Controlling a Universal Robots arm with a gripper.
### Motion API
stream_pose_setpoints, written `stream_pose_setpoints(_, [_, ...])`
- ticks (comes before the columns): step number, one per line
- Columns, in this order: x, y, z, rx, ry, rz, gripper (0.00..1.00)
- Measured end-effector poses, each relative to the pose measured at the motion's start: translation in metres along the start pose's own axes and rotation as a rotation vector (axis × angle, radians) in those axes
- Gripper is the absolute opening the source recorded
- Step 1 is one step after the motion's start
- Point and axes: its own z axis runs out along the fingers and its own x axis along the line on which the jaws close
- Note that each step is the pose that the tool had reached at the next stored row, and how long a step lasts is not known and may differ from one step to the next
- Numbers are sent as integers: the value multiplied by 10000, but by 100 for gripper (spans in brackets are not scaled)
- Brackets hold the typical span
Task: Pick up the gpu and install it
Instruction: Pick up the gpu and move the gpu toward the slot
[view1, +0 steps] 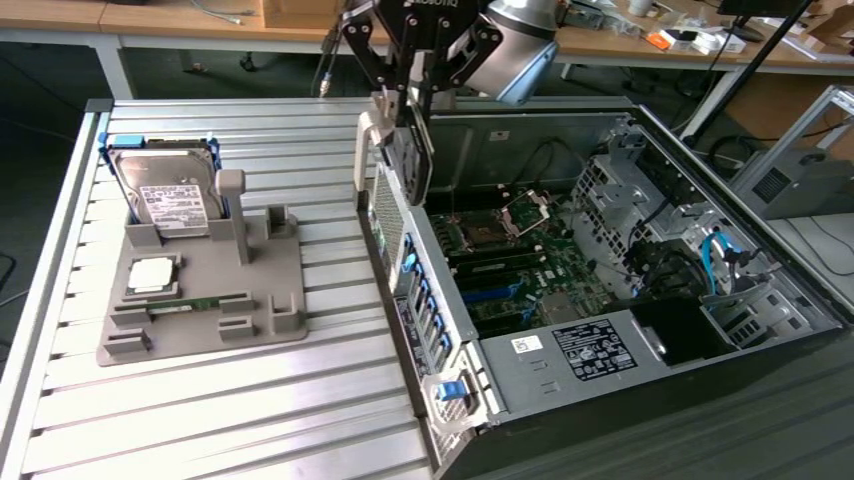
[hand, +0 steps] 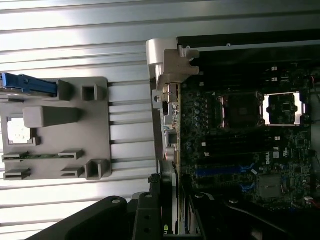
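One step is done: the gripper (view1: 404, 88) pinches the gpu (view1: 408, 150), which hangs upright over the case (view1: 447, 345) wall on the exterior view's left, far end. Seating in the motherboard (view1: 527, 275) remains.

Thin dark gpu (view1: 411, 150), upright, aloft

- End effector (view1: 404, 92): black, linkage-fingered, clamped on the upper edge of the gpu (view1: 411, 152).
- gpu: flat dark card, silver bracket facing the exterior view's left. It is held upright at the rear wall of the computer case (view1: 747, 290); whether it touches cannot be told.
- Computer case: lying open, motherboard (view1: 514, 265) exposed.
- Grey fixture (view1: 267, 290): on the slatted metal worktop (view1: 267, 400), to the exterior view's left of the case. It carries an upright hard drive (view1: 167, 195), a processor chip (view1: 151, 275) and a green memory stick (view1: 200, 303).
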Motion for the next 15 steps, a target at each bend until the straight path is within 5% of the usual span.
stream_pose_setpoints(15, [-145, -1, 11, 0, 0, 0, 27])
